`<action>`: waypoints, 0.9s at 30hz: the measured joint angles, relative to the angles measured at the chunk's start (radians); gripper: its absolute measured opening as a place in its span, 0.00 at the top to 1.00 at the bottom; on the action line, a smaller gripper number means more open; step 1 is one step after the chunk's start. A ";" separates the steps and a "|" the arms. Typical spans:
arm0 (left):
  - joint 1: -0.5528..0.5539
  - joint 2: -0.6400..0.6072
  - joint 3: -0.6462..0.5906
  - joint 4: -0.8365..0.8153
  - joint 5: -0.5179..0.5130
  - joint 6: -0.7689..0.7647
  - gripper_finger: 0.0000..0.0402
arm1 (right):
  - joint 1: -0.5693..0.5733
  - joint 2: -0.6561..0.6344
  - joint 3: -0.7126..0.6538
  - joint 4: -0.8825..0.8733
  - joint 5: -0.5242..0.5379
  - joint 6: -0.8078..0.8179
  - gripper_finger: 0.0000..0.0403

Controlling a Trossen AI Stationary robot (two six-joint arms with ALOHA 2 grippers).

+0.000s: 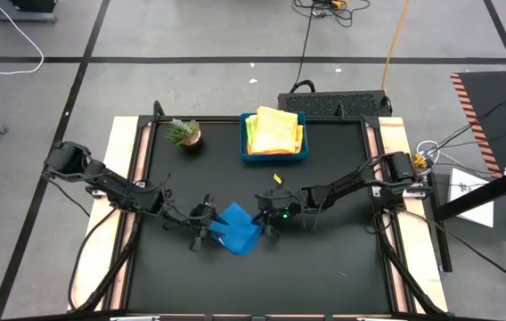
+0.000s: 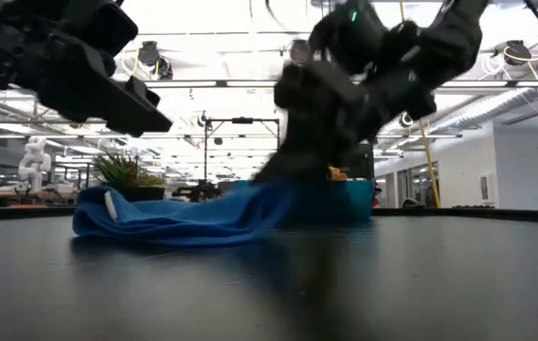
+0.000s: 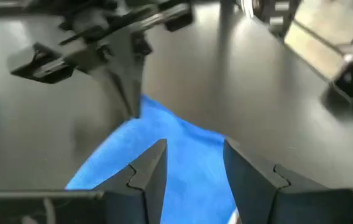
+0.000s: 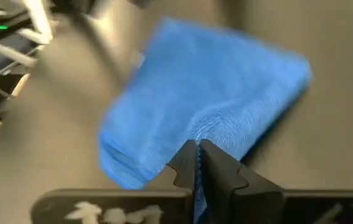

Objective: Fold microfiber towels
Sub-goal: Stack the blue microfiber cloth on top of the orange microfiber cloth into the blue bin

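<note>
You're hovering your left gripper (image 3: 195,165), fingers apart, over the blue towel (image 3: 164,162) while the right gripper (image 3: 133,112) is pinching its far corner.

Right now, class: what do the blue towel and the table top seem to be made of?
Blue towel: soft, matte, fuzzy cloth, likely microfiber; it creases and bunches where the right gripper pinches it. Table top: hard, smooth, black, faintly glossy sheet, perhaps plastic or laminate; it shows soft reflections.

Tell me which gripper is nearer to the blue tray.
Right. The right gripper lies below the blue tray, almost under it; the left gripper sits farther off, beyond the blue towel.
</note>
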 joint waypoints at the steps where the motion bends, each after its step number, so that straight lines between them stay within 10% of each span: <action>1: 0.005 0.000 0.000 0.019 0.002 -0.003 0.60 | 0.008 -0.016 0.001 0.009 0.001 -0.034 0.98; 10: 0.101 0.000 0.010 0.171 0.074 0.010 0.60 | 0.100 -0.145 0.001 0.041 0.057 -0.193 1.00; 27: 0.299 0.080 0.267 -0.221 0.424 0.120 0.32 | 0.127 -0.194 0.001 -0.017 0.058 -0.236 1.00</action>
